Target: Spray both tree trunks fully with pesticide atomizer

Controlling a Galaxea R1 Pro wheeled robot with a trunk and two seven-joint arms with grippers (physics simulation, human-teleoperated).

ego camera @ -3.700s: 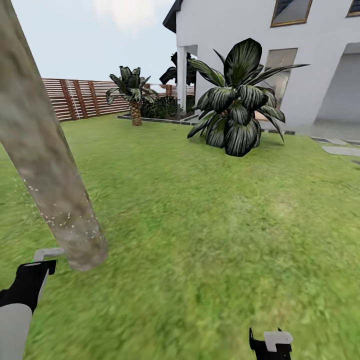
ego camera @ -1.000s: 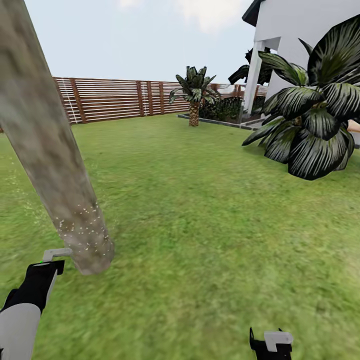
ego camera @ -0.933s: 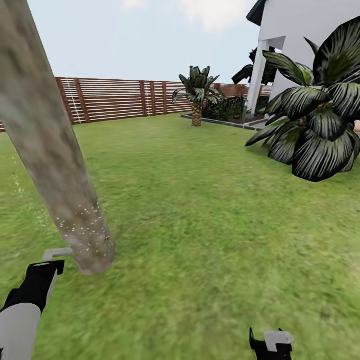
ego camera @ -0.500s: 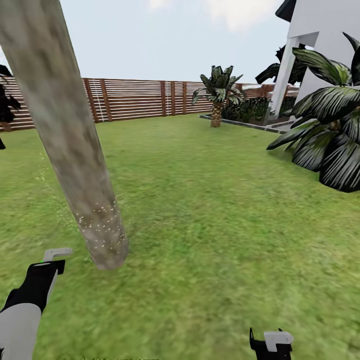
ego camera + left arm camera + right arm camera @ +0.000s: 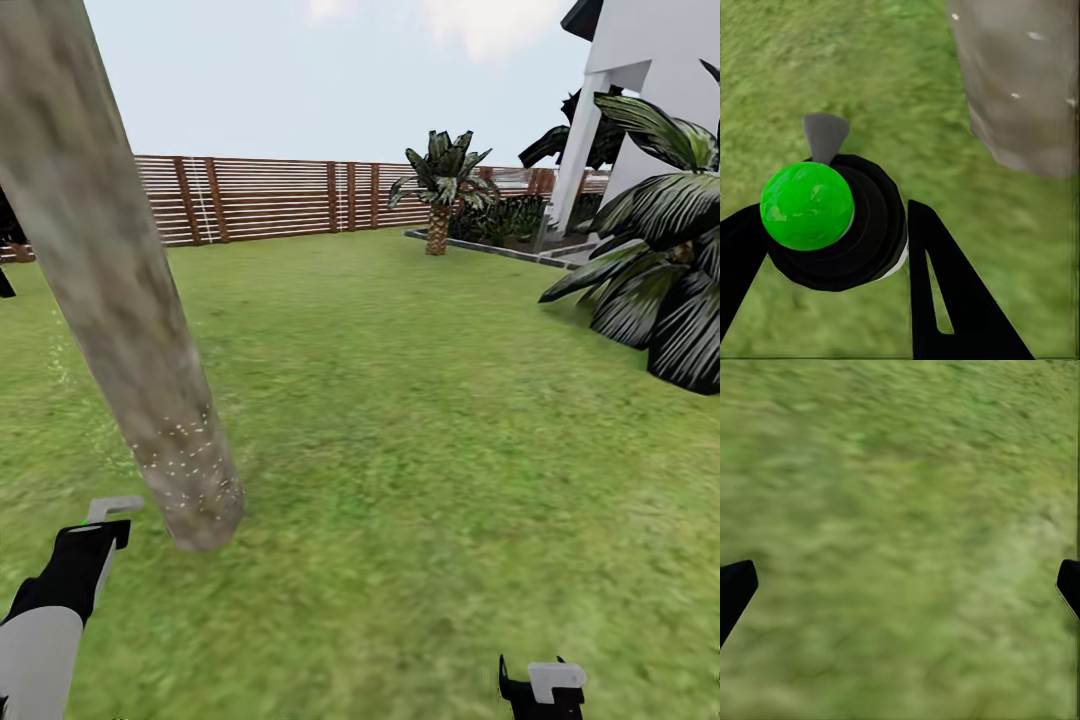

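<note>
- Left tool (image 5: 832,247): closed around the pesticide atomizer (image 5: 821,217), green cap toward the camera, grey nozzle toward the tree trunk (image 5: 120,290).
- Right tool (image 5: 900,577): spread wide, empty, over lawn (image 5: 420,400).
- Step in hand: spraying the near trunk; white specks mark only its base.
- Next move, by judgement: raise the nozzle to cover the bare bark higher up.
- Far: fence (image 5: 270,198), house (image 5: 650,60).

Green-capped atomizer (image 5: 832,225), beside mottled trunk (image 5: 120,290) (white specks near base)
</note>
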